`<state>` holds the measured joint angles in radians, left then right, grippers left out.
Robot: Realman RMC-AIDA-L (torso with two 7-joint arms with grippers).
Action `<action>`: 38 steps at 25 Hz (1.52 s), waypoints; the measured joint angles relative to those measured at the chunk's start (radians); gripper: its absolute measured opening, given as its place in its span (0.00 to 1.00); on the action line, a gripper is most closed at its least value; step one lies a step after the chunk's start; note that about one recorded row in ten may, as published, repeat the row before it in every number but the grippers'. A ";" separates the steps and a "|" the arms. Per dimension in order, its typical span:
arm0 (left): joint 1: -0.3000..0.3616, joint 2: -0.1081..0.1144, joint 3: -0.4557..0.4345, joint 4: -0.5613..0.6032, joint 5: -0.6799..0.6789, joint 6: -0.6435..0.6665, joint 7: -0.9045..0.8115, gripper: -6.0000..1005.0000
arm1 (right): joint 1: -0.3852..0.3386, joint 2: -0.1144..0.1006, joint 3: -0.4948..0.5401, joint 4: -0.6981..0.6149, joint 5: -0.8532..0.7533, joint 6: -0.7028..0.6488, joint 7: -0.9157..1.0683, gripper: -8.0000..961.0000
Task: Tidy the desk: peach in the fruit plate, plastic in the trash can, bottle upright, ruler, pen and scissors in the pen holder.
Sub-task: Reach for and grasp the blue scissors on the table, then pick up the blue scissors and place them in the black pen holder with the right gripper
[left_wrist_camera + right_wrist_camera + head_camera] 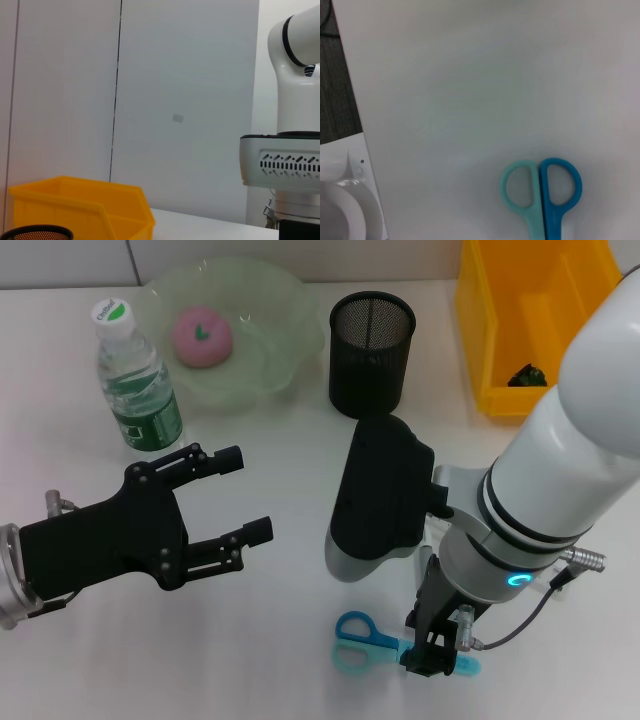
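Observation:
Blue and teal scissors (356, 640) lie flat at the table's front edge, with their handles also in the right wrist view (540, 192). My right gripper (433, 652) points down right over the scissors' blade end. My left gripper (246, 494) is open and empty, hovering over the table's left side. A pink peach (201, 336) lies in the green fruit plate (280, 355). A water bottle (135, 375) stands upright left of the plate. The black mesh pen holder (371, 350) stands at the back middle. A ruler and a pen are out of view.
A yellow bin (500, 330) stands at the back right with a dark crumpled piece of plastic (527, 374) inside. The left wrist view shows the bin (75, 205), the pen holder's rim (35, 232) and my right arm (295, 150).

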<state>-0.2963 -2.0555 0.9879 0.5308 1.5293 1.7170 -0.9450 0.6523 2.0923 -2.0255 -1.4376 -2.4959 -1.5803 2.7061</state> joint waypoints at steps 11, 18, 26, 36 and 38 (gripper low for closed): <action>-0.005 0.000 0.000 0.000 0.000 -0.003 0.000 0.80 | 0.002 0.000 -0.025 0.010 0.000 0.011 0.001 0.37; -0.007 -0.001 0.000 0.000 0.000 -0.003 0.000 0.80 | 0.005 0.000 -0.041 0.015 0.000 0.024 0.003 0.34; -0.007 -0.002 0.000 0.000 0.000 0.000 0.000 0.80 | 0.010 0.000 -0.071 0.027 -0.008 0.041 0.005 0.31; -0.006 0.000 0.000 0.000 -0.001 -0.002 0.000 0.80 | 0.016 0.000 -0.079 0.036 -0.011 0.048 0.009 0.27; -0.006 0.000 0.000 0.000 -0.001 -0.001 0.000 0.80 | 0.016 0.000 -0.078 0.036 -0.011 0.049 0.009 0.24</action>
<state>-0.3021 -2.0558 0.9879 0.5308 1.5286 1.7163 -0.9450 0.6679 2.0923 -2.1032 -1.4018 -2.5071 -1.5311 2.7148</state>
